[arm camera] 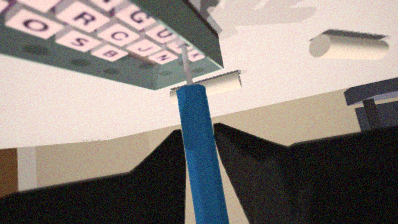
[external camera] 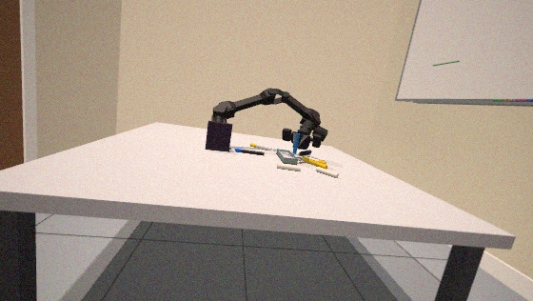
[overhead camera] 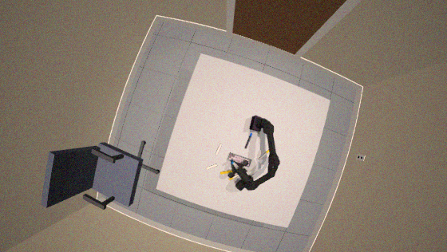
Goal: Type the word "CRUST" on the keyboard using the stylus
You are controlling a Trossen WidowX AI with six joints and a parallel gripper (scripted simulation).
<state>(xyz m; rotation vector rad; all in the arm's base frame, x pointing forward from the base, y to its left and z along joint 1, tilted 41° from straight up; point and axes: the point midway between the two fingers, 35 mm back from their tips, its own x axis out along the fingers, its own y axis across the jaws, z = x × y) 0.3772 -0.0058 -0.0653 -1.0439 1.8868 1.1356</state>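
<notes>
The stylus (overhead camera: pixel 232 162) (external camera: pixel 296 143) (arm camera: pixel 195 120) is held in the gripper (overhead camera: pixel 235 167) (external camera: pixel 299 138) (arm camera: pixel 198 133), w/ the fingers closed on its blue body & only a narrow opening left between them. In the ext. view it is held approx. upright, tip down at the keyboard (overhead camera: pixel 239 158) (external camera: pixel 287 161) (arm camera: pixel 135 75).

In the wrist view the thin grey tip is pointed to approx. 12 o'clock, over the keys by U & N; a key there is partly hidden by it. Whether a key is pressed can't be told. O, S, B, R, C, J & G can also be read.

From the kbd. centre in the top view, a blue-and-black pen (overhead camera: pixel 248 140) (external camera: pixel 249 151) is seen at approx. 1 o'clock, one white stick (overhead camera: pixel 218 149) (external camera: pixel 288 168) (arm camera: pixel 217 84) at approx. 10, & another white stick (overhead camera: pixel 211 166) (external camera: pixel 327 172) (arm camera: pixel 350 46) between 8 & 9. A yellow item (overhead camera: pixel 225 172) (external camera: pixel 315 163) is seen at approx. 8. All are carried by the table (overhead camera: pixel 223 88) (external camera: pixel 190 186) (arm camera: pixel 65 105); a chair (overhead camera: pixel 117 171) is seen at approx. 9, well apart.
</notes>
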